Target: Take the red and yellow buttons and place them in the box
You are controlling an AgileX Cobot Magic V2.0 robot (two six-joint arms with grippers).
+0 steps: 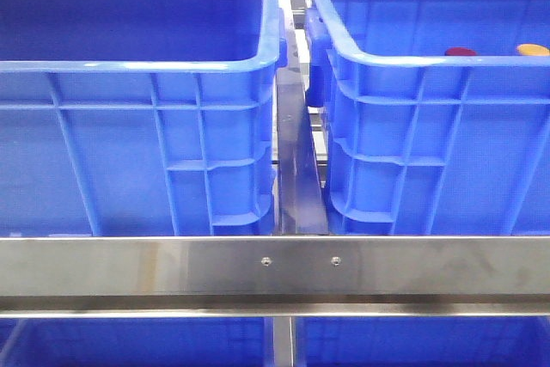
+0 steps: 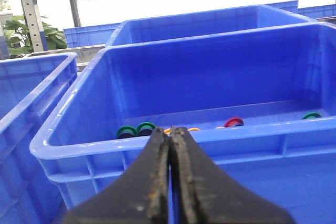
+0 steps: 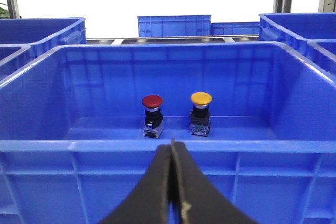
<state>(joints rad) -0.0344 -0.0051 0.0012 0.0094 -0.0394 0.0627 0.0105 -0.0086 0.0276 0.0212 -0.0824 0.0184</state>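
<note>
**Right wrist view: two push buttons upright in a blue crate, both grippers pressed together**

Right wrist view puts the red button (image 3: 152,102) and the yellow button (image 3: 201,98) side by side on the floor of a blue crate (image 3: 168,145), each upright on its black switch body, slightly apart and near the far wall. Standing on their bases leaves the mushroom caps up and clear, which should suit a grasp from above. In the front view only the two caps, red (image 1: 460,51) and yellow (image 1: 532,49), peek over the rim of the right-hand crate (image 1: 430,62); the bodies are hidden by its wall.

Whether this crate is the supply or the box named in the task cannot be told from the pictures: the scene fits buttons waiting to be picked as well as buttons already set down.

The right gripper (image 3: 173,148) sits outside the near rim, fingers closed against each other with nothing between them. The left gripper (image 2: 170,135) is likewise pressed together and empty, aimed at another blue crate (image 2: 173,142) (a different one, judging by its contents), where green rings (image 2: 136,129) and bits of red (image 2: 234,122) and orange (image 2: 193,129) show just above the near rim. Those pieces are half cut off, so what they are is uncertain.

The left-hand crate (image 1: 137,66) in the front view hides its floor behind its wall.
</note>
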